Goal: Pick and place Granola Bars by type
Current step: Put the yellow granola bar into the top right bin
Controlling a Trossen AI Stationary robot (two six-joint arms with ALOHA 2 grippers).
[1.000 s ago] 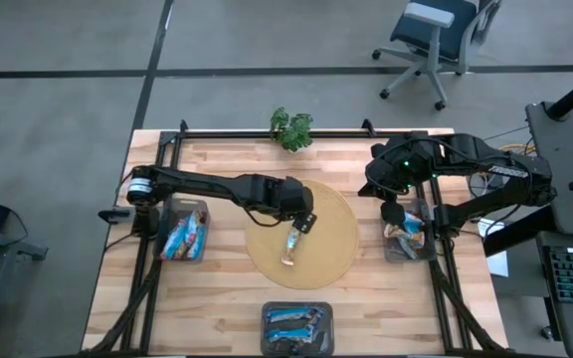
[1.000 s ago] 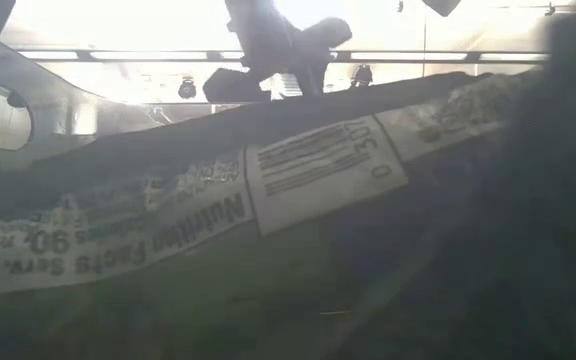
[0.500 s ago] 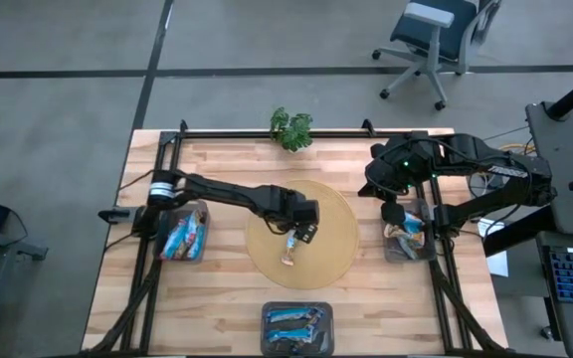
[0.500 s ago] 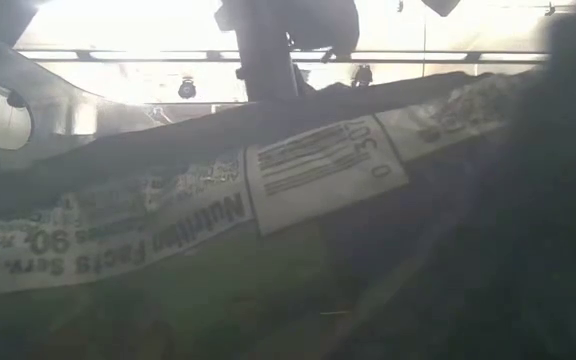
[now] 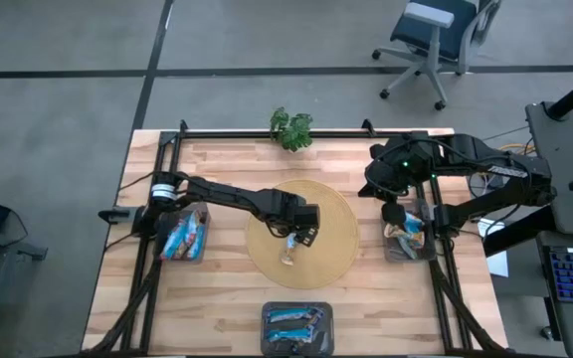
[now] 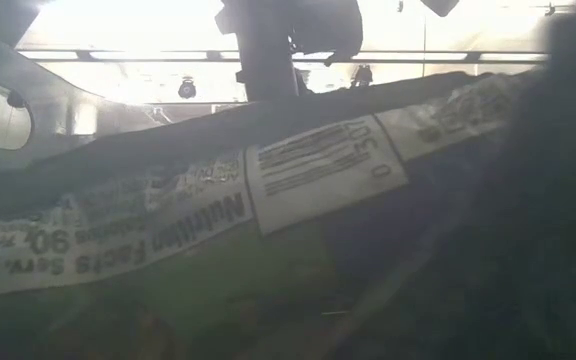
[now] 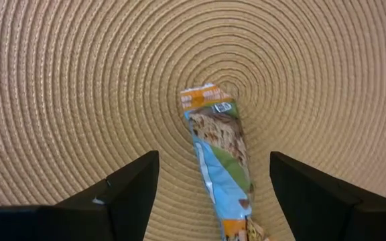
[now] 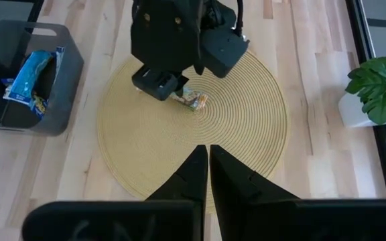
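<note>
**Ana:** Closest to the low camera, a wrapper (image 6: 268, 190) with a nutrition panel fills nearly the whole picture, so that view helps little. What changed?

**Ben:** Over the last second the left gripper (image 5: 297, 235) has come down over the middle of the round woven mat (image 5: 338, 221). It is now right above the lone granola bar (image 7: 221, 161), with its fingers (image 7: 112, 197) spread wide on either side and not touching it. The bar lies flat on the mat, blue and green with orange ends. I'd judge the grasp is lined up but not made.

**Ana:** And the other arm?

**Ben:** The right gripper (image 8: 208, 175) is pinched shut and empty, parked by the grey bin (image 5: 406, 242) at the table's right edge. It hasn't moved.

**Ana:** Sorting so far?

**Ben:** Bars already sit in the left bin (image 5: 185, 236) and the front bin (image 5: 296, 328), so this looks like the last loose one.

**Ana:** Surface and room?

**Ben:** A light wooden table (image 5: 227, 298) in a black frame, with a small potted plant (image 5: 291, 128) at the far edge. Beyond it are grey floor and an office chair (image 5: 431, 40).
</note>
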